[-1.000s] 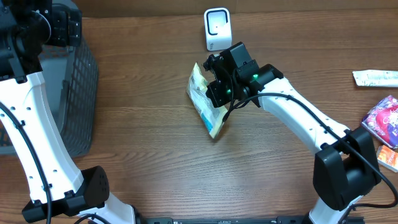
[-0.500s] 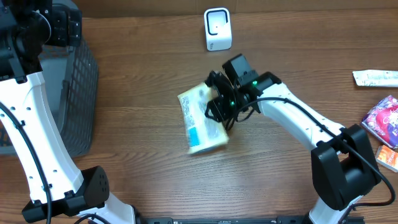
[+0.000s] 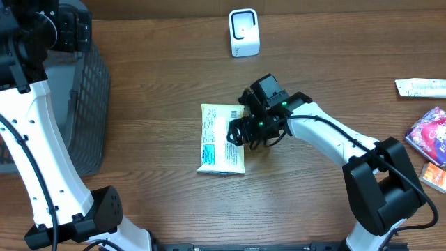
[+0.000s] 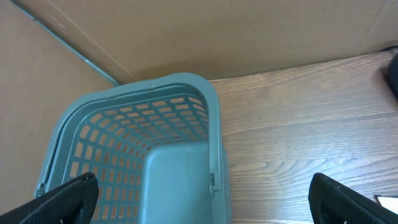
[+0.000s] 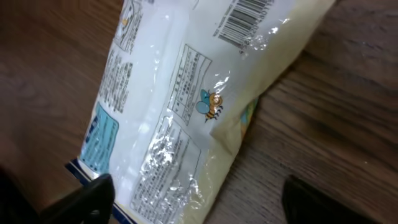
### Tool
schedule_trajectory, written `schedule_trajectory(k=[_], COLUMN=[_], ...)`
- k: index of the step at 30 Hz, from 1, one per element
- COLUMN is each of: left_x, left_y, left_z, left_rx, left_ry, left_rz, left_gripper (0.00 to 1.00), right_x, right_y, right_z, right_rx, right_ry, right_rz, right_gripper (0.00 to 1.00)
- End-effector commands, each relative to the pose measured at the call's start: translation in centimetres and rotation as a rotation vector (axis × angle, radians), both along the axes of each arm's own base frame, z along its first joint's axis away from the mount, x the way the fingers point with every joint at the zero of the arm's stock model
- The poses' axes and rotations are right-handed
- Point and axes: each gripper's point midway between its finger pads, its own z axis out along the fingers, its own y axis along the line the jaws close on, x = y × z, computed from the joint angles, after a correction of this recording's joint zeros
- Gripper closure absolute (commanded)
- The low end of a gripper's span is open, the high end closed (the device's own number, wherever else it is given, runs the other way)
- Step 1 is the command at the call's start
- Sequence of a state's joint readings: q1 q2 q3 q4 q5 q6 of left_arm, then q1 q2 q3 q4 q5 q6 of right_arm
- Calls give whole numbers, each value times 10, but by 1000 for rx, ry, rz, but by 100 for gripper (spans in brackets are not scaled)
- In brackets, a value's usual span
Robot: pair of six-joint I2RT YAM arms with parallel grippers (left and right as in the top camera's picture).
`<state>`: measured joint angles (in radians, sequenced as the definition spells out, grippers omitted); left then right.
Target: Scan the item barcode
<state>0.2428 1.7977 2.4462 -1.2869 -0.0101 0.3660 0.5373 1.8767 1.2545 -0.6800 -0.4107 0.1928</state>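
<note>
The item, a pale yellow packet (image 3: pixel 221 138) with blue print, lies flat on the wooden table. Its barcode (image 5: pixel 245 18) faces up at the packet's far end. My right gripper (image 3: pixel 239 132) hovers over the packet's right edge, jaws wide open, nothing between them. In the right wrist view the packet (image 5: pixel 180 106) fills the left and middle, and the gripper (image 5: pixel 205 205) spans its near corner. The white scanner (image 3: pixel 244 32) stands at the back of the table, well apart from the packet. My left gripper (image 4: pixel 202 199) hangs open above the basket.
A teal mesh basket (image 3: pixel 90 104) stands at the left edge, its rim (image 4: pixel 211 106) under the left wrist. At the far right lie a white packet (image 3: pixel 421 86), a pink-purple packet (image 3: pixel 431 134) and an orange one (image 3: pixel 435 176).
The right gripper opened and let go of the packet, which dropped from upright near the scanner to flat on the table. The right arm drew toward the front. The left arm stayed still.
</note>
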Motion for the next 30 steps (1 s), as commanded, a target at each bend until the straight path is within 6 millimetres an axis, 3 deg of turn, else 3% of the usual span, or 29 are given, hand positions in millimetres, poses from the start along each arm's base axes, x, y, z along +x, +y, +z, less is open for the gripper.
schedule_trajectory(k=[1,5,10,16,17,20,24,30], left_x=[3,3,3,3,3,3,3,3], left_y=[1,1,1,1,1,1,1,1], left_z=[-4,-4,-4,-4,-4,-4,-4,-4], left_rx=[-19,-19,-19,-20,-19,-19,-19,-19], left_ry=[4,4,4,4,4,4,4,4], left_rz=[6,6,5,6,6,6,6,6], left_gripper=[0,0,0,0,0,0,0,0], right_x=[3,-2,-20,-42,-45,-52,-48,-24], right_y=[1,7,35,41,43,49,45,45], right_z=[-5,-31,-58,-95,-102,-115,-119,-116], right_rx=[5,10,97,-43,-58,-62,-71,-46], right_ry=[135,219,350,360,367,404,402,303], right_rz=[-265,-351,-321,-362,-371,-393,-415,-434], right_gripper=[0,0,0,0,4,96,96,96])
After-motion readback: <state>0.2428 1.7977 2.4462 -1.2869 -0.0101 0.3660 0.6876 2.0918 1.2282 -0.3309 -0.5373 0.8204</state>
